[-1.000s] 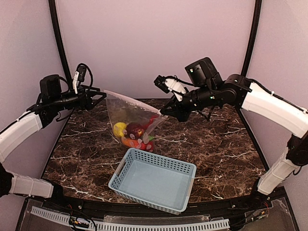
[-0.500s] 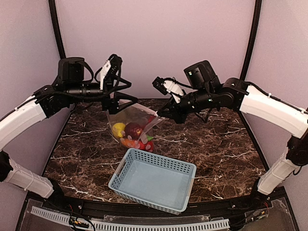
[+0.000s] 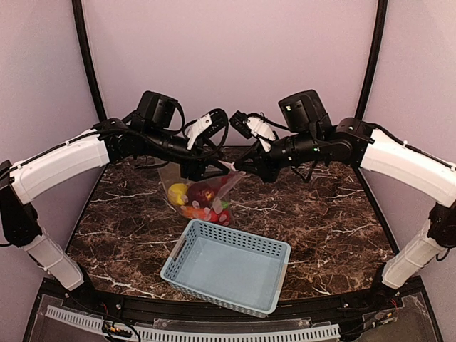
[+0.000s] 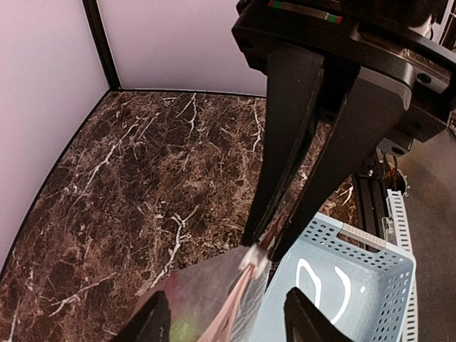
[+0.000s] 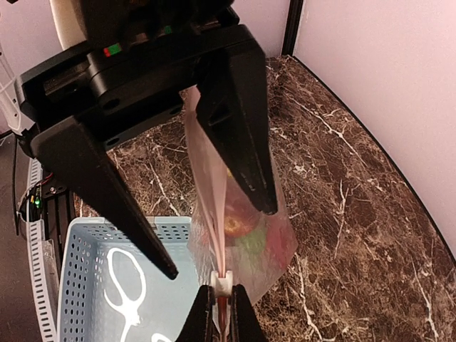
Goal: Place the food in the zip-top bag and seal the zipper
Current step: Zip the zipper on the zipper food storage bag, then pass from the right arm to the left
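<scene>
Lilac walls (image 3: 235, 64) with black corner posts enclose a dark brown marble table (image 3: 335, 214) veined in white. The left arm (image 3: 64, 160) and right arm (image 3: 406, 160) reach in from either side and meet over the far middle of the table.

On the near half stands a light blue lattice basket (image 3: 221, 294), just in front of the zip-top bag (image 3: 179, 178). A white looped outline shows on the basket's floor in both wrist views; what it is cannot be made out.

The zip-top bag hangs mouth-up between the two grippers. Its lower end is down at the table, just behind the basket's far rim; contact with the surface cannot be confirmed. The food (image 3: 201, 194) is inside, bunched at the bottom: yellow, dark red, orange, red and green pieces.

From above, the left wrist covers most of the bag's mouth. The left gripper (image 4: 228, 317) stands spread, one finger on each side of the mouth edge, gripping nothing. The right gripper (image 5: 221, 313) is pinched closed on the end of the pinkish zipper (image 5: 221, 265), with the white slider (image 5: 223, 285) right at its fingertips.
</scene>
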`<state>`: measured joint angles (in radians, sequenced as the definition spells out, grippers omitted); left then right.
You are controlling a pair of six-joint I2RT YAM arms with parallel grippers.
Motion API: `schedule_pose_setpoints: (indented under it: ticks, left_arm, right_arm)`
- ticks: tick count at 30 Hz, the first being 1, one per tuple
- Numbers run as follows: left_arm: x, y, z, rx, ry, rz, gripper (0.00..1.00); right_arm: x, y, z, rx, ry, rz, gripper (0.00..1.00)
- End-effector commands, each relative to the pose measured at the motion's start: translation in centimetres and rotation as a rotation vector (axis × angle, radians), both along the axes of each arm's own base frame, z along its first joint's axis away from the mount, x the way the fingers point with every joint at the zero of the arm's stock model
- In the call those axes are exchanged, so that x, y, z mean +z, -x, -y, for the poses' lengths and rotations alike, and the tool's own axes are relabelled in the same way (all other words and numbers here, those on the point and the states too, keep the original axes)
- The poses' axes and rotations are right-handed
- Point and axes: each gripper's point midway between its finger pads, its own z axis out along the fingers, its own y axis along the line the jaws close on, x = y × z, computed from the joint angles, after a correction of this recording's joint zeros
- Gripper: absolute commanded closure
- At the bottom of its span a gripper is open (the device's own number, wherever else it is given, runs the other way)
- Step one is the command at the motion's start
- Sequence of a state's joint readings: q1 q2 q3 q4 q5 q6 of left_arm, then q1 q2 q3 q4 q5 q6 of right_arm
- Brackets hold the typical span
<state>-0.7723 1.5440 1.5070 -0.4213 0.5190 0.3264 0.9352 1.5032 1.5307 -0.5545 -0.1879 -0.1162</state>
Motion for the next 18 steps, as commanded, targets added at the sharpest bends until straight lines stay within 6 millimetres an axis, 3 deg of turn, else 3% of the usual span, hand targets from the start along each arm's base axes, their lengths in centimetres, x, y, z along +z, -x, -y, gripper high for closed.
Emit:
schedule_pose_setpoints:
  ticks: [1,4,7,13,18]
  left_arm:
    - [0.4,0.9,-0.3,-0.033,-0.021,-0.013,0.52]
    - [0.2,1.0,-0.3,-0.033,-0.030,-0.020,0.78]
    - [0.2,0.9,-0.6,-0.022,-0.038,-0.012,0.96]
    - [0.5,0.8,-1.0,-0.001,-0.036,0.005,0.99]
    - [0.6,0.7,-1.2,0.013,-0.033,0.018,0.99]
  right_arm:
    - [1.6,-0.1,-0.1,0.008,-0.061,0.033,0.98]
    - [1.6,-0.1,-0.1,0.006,-0.065,0.034,0.97]
    - [1.8,0.1,0.2,0.000,-0.075,0.034,0.94]
    - [1.3,0.3,1.1,-0.021,-0.081,0.026,0.60]
    - [0.6,0.3,2.0,-0.042,-0.083,0.013,0.57]
